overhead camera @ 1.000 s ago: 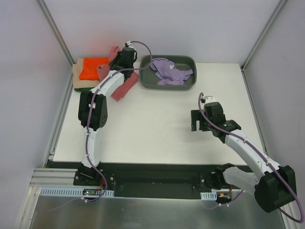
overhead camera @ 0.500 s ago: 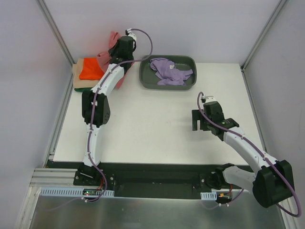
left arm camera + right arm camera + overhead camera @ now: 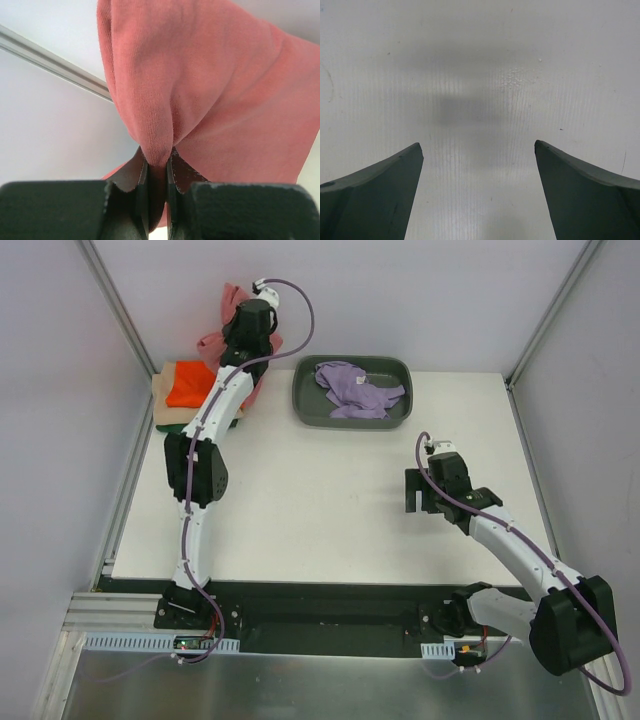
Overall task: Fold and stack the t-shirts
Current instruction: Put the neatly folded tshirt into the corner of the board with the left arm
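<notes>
cloth: rose-red tee (image 3: 200,100) pinched in left fingers (image 3: 131,172) | right fingers (image 3: 375,200) spread, over table (image 3: 480,75)

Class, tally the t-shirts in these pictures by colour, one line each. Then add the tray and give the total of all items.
rose-red t-shirt: 1
orange t-shirt: 1
tan t-shirt: 1
dark green t-shirt: 1 (only an edge shows)
lavender t-shirt: 1
dark grey tray: 1
Total: 6

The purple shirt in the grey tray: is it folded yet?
Not folded. The lavender t-shirt lies crumpled in a loose heap inside the tray, with uneven lobes of cloth spreading out and no neat edges.
</notes>
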Robot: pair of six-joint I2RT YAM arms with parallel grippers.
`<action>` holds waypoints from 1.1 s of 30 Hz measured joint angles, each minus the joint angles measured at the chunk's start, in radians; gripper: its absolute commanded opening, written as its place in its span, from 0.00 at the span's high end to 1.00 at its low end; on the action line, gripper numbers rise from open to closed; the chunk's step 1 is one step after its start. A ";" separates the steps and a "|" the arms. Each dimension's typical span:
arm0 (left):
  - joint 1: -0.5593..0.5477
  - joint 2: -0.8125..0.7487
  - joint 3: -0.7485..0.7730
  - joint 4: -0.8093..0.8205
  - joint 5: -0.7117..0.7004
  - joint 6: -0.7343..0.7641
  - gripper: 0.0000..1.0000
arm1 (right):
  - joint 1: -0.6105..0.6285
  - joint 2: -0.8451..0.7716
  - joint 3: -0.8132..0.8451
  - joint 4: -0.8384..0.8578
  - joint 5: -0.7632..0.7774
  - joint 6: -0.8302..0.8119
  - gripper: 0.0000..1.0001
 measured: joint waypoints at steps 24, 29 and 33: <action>0.188 -0.018 -0.169 0.116 0.118 0.003 1.00 | -0.008 0.057 0.011 -0.025 0.096 0.019 0.04; 0.248 -0.014 -0.190 0.144 0.182 -0.002 1.00 | -0.010 0.056 0.014 -0.028 0.153 0.029 0.04; 0.276 0.008 -0.192 0.159 0.219 -0.008 1.00 | -0.011 0.047 0.013 -0.029 0.196 0.036 0.04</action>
